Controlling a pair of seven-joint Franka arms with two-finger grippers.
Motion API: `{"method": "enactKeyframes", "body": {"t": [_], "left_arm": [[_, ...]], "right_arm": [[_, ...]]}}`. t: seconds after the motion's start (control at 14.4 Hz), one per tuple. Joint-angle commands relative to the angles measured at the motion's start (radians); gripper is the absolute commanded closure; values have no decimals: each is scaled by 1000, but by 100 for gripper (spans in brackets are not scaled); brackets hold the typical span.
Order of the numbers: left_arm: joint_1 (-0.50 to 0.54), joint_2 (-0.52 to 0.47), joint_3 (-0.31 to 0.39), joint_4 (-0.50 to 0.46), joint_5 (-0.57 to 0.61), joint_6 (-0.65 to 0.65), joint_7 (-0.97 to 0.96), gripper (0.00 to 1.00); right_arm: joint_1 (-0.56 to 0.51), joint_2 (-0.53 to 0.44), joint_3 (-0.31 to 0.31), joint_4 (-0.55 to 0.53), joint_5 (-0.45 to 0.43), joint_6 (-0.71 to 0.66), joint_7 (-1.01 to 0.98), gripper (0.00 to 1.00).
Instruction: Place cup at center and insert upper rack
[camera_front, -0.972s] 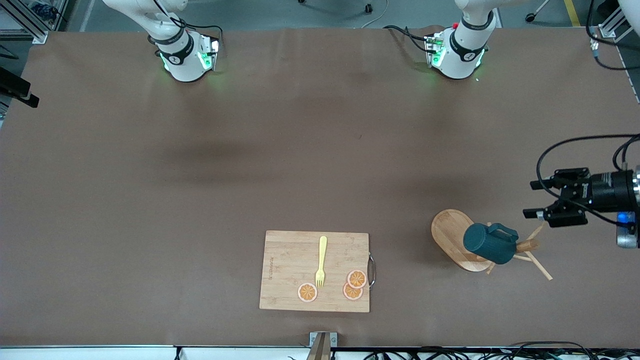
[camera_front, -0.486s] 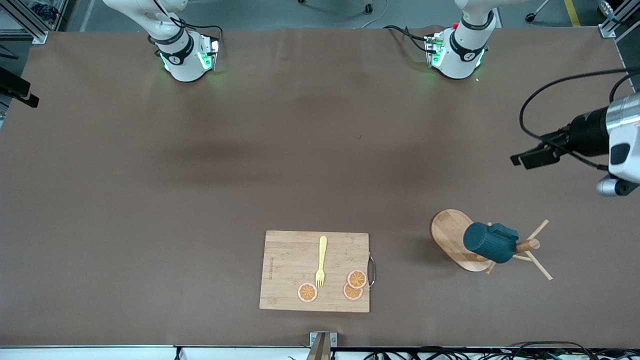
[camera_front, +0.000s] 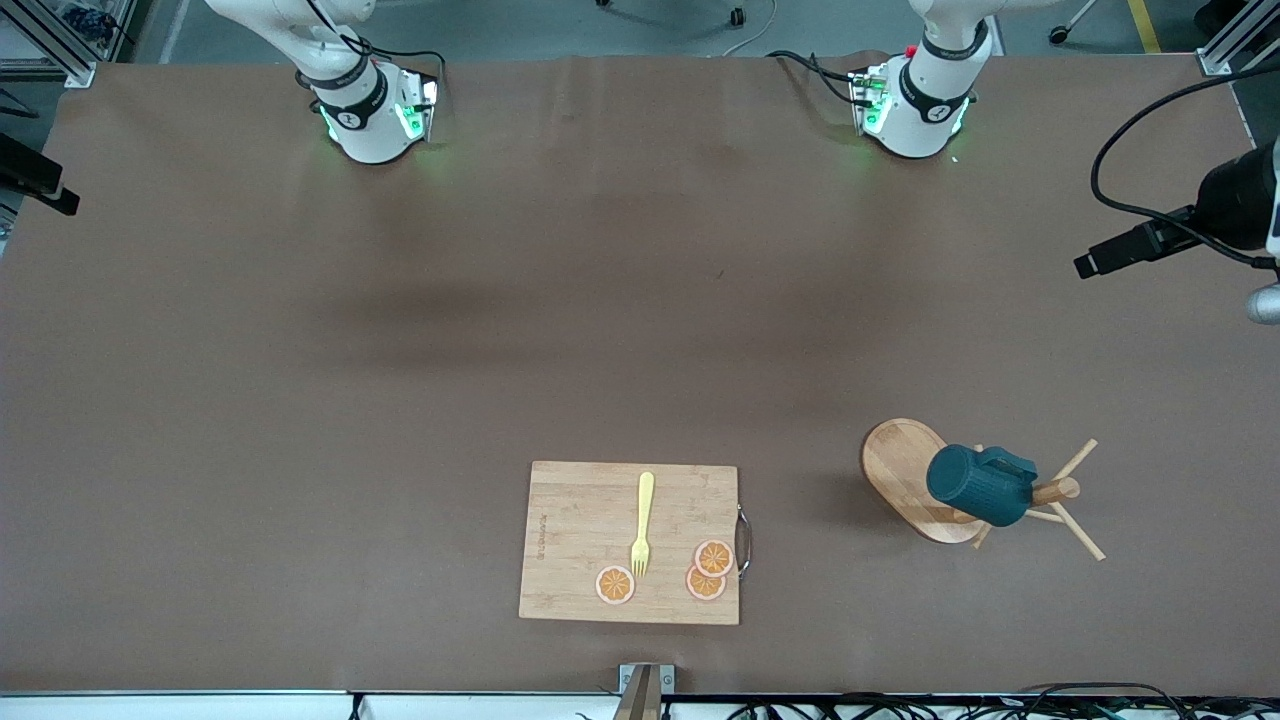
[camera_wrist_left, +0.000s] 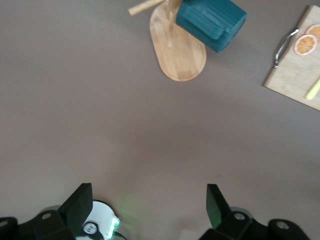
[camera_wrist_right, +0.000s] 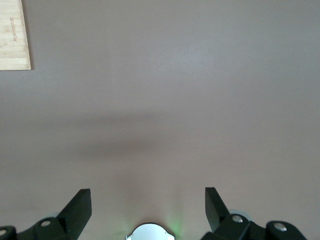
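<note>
While both end effectors gape empty — cup (camera_front: 977, 487) hangs on upright upper rack (camera_front: 912, 478).

I see a brown table (camera_front: 400, 400), a cutting board (camera_front: 580, 520) on it near the front camera's edge, a wooden rack (camera_front: 905, 465) standing upright toward the left arm's end, both arm bases along the top edge

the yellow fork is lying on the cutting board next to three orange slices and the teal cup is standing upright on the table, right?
Not quite: the cup is tipped sideways against the wooden rack, not upright, as the front view shows. The fork does lie on the cutting board beside three orange slices.
</note>
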Motion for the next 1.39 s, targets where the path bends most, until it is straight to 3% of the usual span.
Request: {"method": "enactKeyframes", "body": {"t": [0.0, 0.14, 0.28, 1.32], "left_arm": [[-30, -80, 13, -108, 60, 72, 53, 0], [-33, -170, 13, -253, 80, 183, 115, 0], [-30, -216, 27, -327, 78, 240, 215, 0], [-21, -252, 1, -326, 65, 195, 286, 0]], "right_arm": [[-9, -24, 9, -16, 1, 0, -6, 0], [-9, -22, 9, -16, 1, 0, -6, 0], [-9, -22, 9, -16, 1, 2, -6, 0], [-9, -24, 11, -16, 5, 3, -6, 0]]}}
